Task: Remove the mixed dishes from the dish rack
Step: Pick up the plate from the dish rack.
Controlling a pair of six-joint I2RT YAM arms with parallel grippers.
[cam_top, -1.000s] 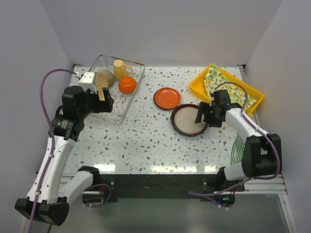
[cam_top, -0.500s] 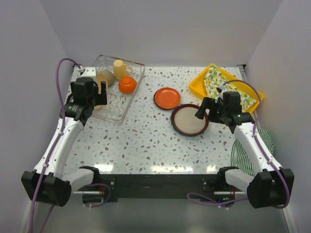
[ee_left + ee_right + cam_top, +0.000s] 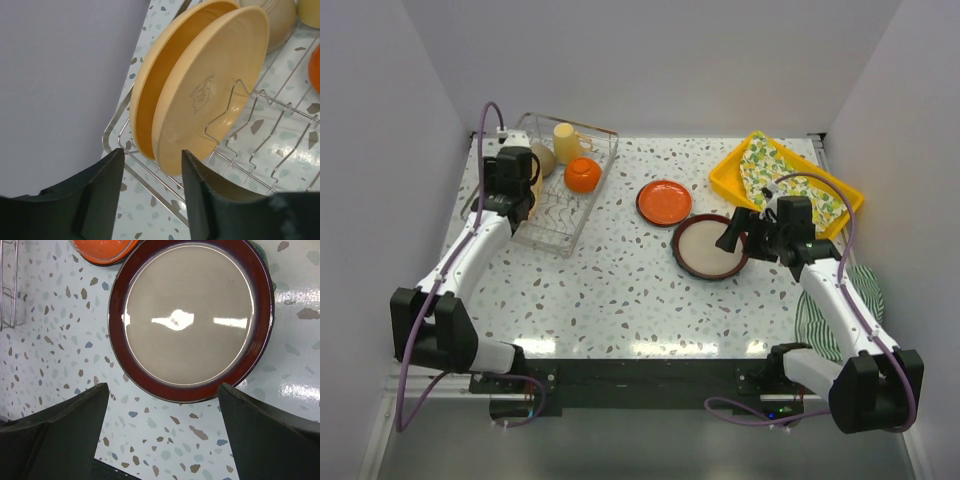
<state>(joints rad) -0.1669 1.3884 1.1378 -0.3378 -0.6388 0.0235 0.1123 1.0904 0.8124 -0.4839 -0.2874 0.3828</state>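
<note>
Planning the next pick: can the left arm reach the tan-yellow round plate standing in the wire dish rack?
Probably yes: the left gripper faces the lower edge of the tan-yellow round plate, jaws apart, nothing between.

In the wire dish rack [image 3: 558,228] a tan plate [image 3: 200,95] stands on edge, near a cream mug [image 3: 566,137] and an orange bowl [image 3: 582,175]; right of the rack an orange plate [image 3: 664,202] and a brown-rimmed cream plate [image 3: 710,246] lie flat

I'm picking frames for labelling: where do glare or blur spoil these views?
Right wrist: bright glare on the brown-rimmed plate and the table beside it. Left wrist: tan plates sharp, left end effector dark and soft. Top view: light streaks along the table's near edge.
</note>
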